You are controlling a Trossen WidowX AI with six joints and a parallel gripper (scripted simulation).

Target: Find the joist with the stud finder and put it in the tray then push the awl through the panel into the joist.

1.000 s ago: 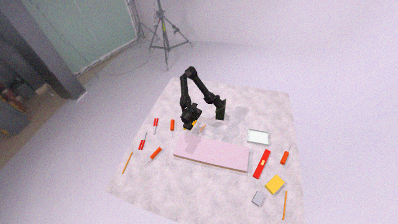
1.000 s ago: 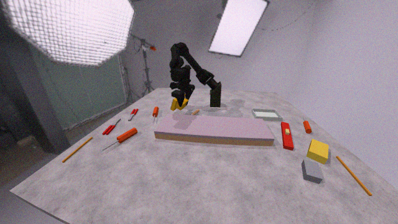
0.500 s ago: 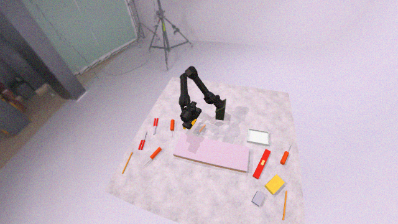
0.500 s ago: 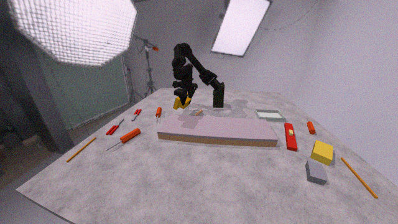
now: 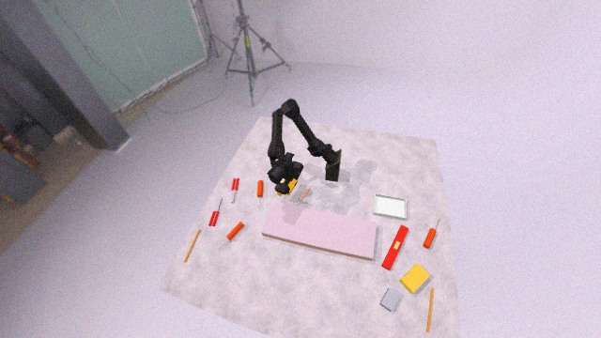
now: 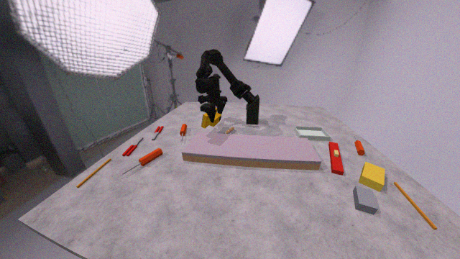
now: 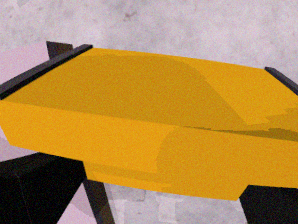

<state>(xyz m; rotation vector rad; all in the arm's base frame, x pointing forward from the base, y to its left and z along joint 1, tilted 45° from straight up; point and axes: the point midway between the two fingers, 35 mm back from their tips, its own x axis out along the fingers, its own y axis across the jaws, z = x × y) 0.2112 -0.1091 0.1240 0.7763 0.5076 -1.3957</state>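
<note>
My gripper (image 5: 288, 187) (image 6: 212, 117) (image 7: 165, 156) is shut on the yellow-orange stud finder (image 5: 293, 186) (image 6: 206, 121) (image 7: 130, 90), one finger on each side, and holds it above the table behind the panel's left part. The pink floor panel (image 5: 324, 230) (image 6: 259, 149) lies flat in front of the arm, with no hole visible; the joist is hidden. The awl (image 5: 305, 194) (image 6: 230, 130), with a light wooden handle, lies behind the panel's left part, just right of the gripper. The tray (image 5: 391, 207) (image 6: 312, 133) stands behind and right of the panel and is empty.
Right of the panel are a red level (image 5: 391, 258) (image 6: 336, 165), a screwdriver (image 5: 429, 238) (image 6: 359, 147), a yellow block (image 5: 415, 278) (image 6: 373, 174), a grey block (image 5: 391, 299) (image 6: 366, 198) and a pencil (image 5: 430, 310) (image 6: 415, 206). Several orange- and red-handled tools and another pencil (image 5: 192, 246) (image 6: 94, 173) lie left.
</note>
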